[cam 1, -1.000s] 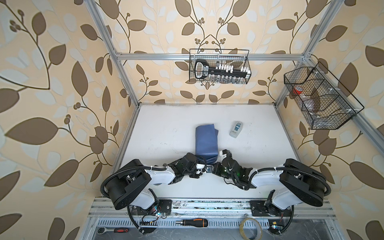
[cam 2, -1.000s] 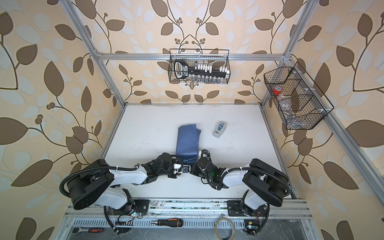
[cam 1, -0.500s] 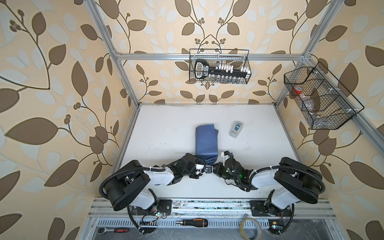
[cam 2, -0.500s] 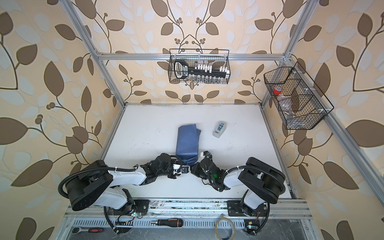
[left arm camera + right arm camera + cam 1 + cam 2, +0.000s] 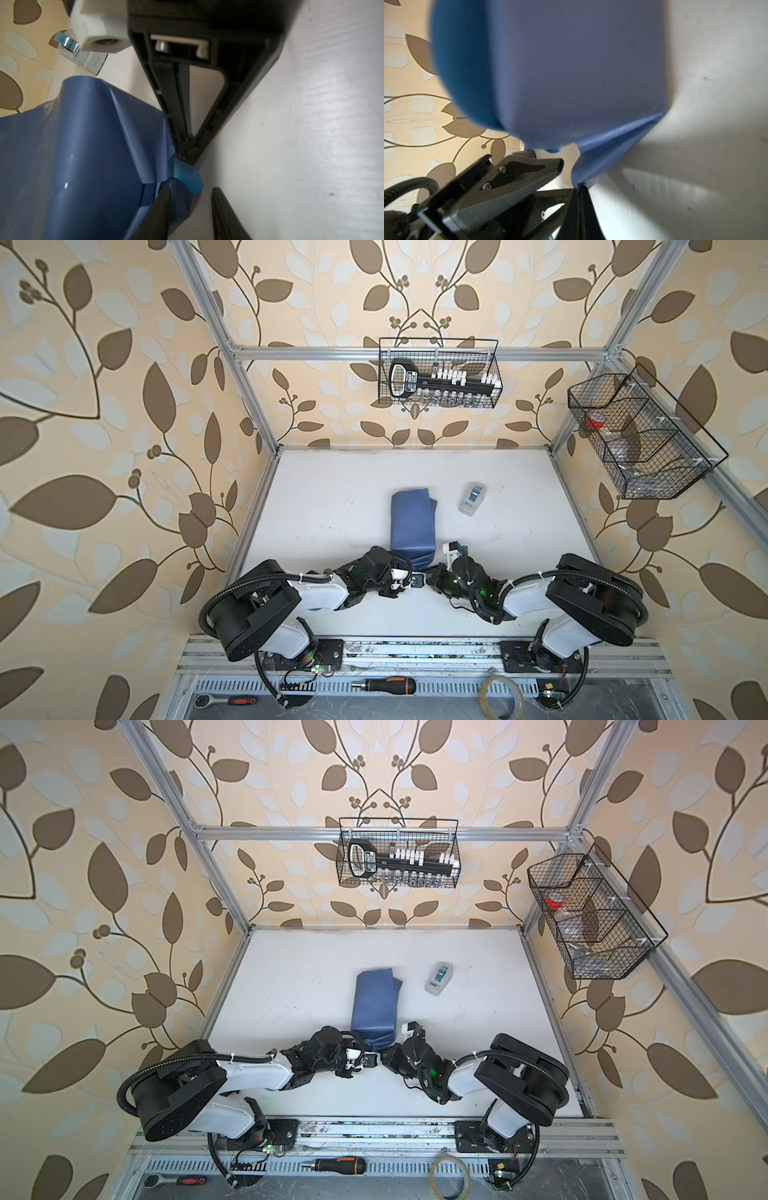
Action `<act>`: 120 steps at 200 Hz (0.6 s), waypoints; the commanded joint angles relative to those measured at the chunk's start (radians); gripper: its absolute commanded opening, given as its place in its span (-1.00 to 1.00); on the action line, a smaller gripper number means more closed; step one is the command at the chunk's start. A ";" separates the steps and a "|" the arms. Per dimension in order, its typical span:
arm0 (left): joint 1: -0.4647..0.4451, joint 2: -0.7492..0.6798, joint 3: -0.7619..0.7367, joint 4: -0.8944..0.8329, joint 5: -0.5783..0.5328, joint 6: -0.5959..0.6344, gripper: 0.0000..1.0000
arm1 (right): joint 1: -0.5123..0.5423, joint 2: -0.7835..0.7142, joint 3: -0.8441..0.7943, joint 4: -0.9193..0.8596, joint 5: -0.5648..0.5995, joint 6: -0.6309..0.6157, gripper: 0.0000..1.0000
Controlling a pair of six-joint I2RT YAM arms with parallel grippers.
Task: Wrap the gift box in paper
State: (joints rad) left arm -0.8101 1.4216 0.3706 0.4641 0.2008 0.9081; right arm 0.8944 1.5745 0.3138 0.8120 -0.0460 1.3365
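We judge the step in hand to be closing the near end of the parcel. The paper (image 5: 412,526) lies wound into a long dusky-blue bundle in the middle of the white bench (image 5: 332,497), its near end towards the front edge. The gift box is hidden inside it, so we cannot say just where in the bundle it sits. To do this step well, we would draw the triangular end flap taut and flat against the end face before letting anything go. We would pull along the crease rather than across it, so the thin sheet does not tear and the bundle is not dragged towards the front edge. The small grey tape dispenser (image 5: 472,498) stands apart, off the bundle's far right corner. Both arms lie low, reaching inward from the front corners, wrists bent so the two tools meet tip to tip at the bundle's near end. The right gripper (image 5: 580,187) is pressed together, pinching the point of the flap, where a lighter blue bit (image 5: 187,176) shows; whether that is tape or the sheet's other face we cannot tell. The left gripper (image 5: 190,190) stands partly spread, its fingers (image 5: 164,203) either side of the folded end, one against the paper, the other clear of it.
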 commanded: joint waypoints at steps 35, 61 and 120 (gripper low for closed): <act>0.008 0.013 0.033 -0.008 0.018 0.078 -0.27 | -0.006 -0.019 -0.015 0.023 -0.020 0.035 -1.00; 0.006 0.061 0.036 0.034 -0.001 0.072 -0.31 | -0.007 -0.007 -0.016 0.045 -0.027 0.045 -1.00; 0.006 0.097 0.036 0.101 -0.024 0.067 -0.46 | -0.006 -0.005 -0.021 0.053 -0.026 0.047 -1.00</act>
State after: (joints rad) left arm -0.8101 1.5108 0.3908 0.5110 0.1864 0.9138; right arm 0.8898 1.5692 0.3103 0.8341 -0.0574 1.3540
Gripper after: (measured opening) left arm 0.286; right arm 0.047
